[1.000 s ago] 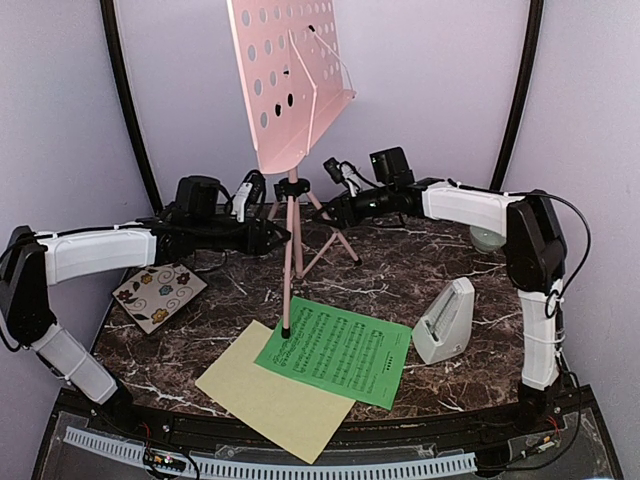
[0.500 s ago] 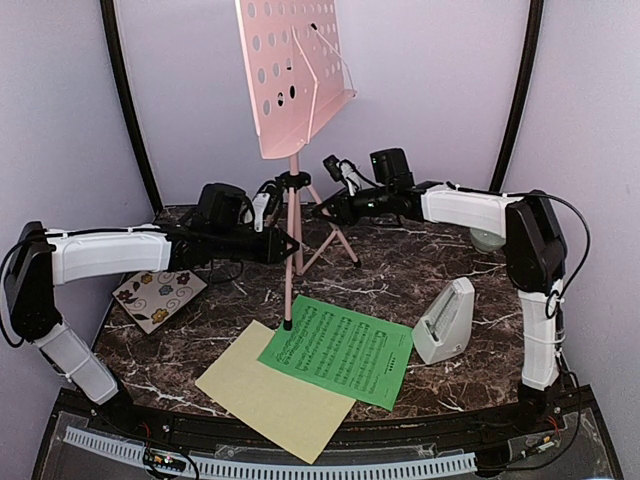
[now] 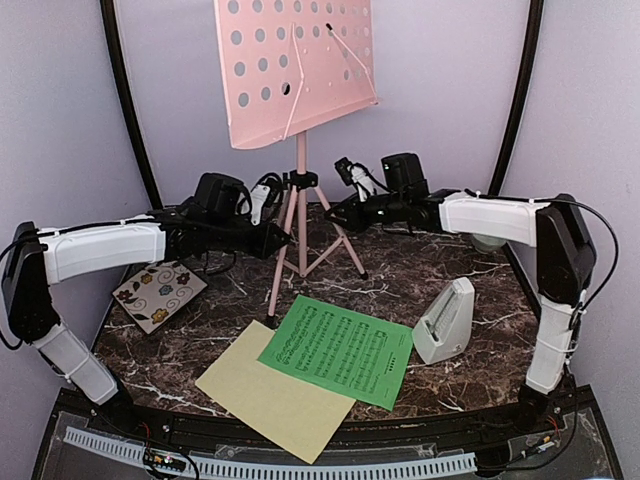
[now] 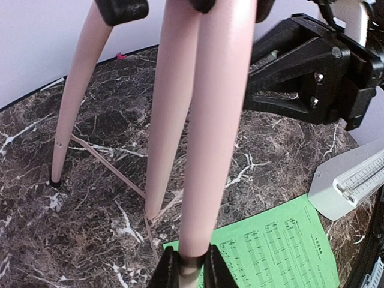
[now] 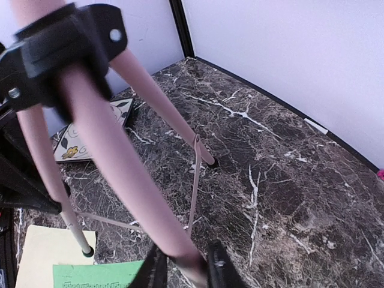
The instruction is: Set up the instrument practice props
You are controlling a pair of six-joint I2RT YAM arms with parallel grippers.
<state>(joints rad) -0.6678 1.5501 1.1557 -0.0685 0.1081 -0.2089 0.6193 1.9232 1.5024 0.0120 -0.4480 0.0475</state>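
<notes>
Pink perforated-desk music stand (image 3: 298,70) is seen upright on three splayed legs at twelve o'clock on the marble table (image 3: 440,262); one leg is pinched by the left gripper (image 3: 278,240), with the right gripper (image 3: 336,215) closing on another

Table (image 3: 420,270): dark brown marble top, white veining, far edge straight.

Floral square tile (image 3: 158,295): lies flat near the left edge of the table, turned so one corner points toward the far edge. Pale ground; dark, orange and yellow flowers with curling stems. Right wrist view also catches it (image 5: 75,147), partly hidden.

Small pale green bowl (image 3: 487,243): near the far right edge of the table, only its lower part visible. Well apart from the tile.

Backdrop: pale lilac wall (image 3: 450,80) with two black upright strips (image 3: 130,120) rising from the far corners.

Near edge: white toothed strip (image 3: 270,468) running along its length.

Small pink speck (image 4: 120,56) at the far edge; identity unclear.
</notes>
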